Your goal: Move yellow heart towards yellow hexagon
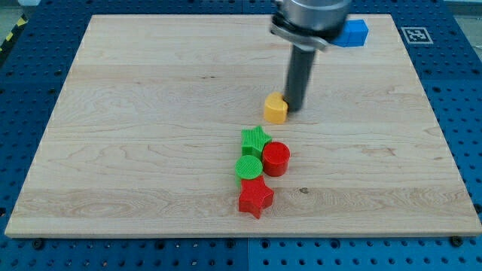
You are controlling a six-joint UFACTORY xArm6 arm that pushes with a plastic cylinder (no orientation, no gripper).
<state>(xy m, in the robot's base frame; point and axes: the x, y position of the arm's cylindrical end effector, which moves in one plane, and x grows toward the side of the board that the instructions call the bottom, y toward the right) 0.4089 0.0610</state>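
A yellow block (276, 108) lies near the middle of the wooden board (151, 135); its shape is hard to make out, and it may be the heart. My tip (293, 111) stands right against this block's right side, touching or almost touching it. No second yellow block shows in the view, so the yellow hexagon is not visible; the arm may hide it.
A green star (255, 140), a red cylinder (276, 159), a green cylinder (248, 168) and a red star (255, 198) cluster below the yellow block. A blue cube (354, 32) sits at the board's top right, partly behind the arm.
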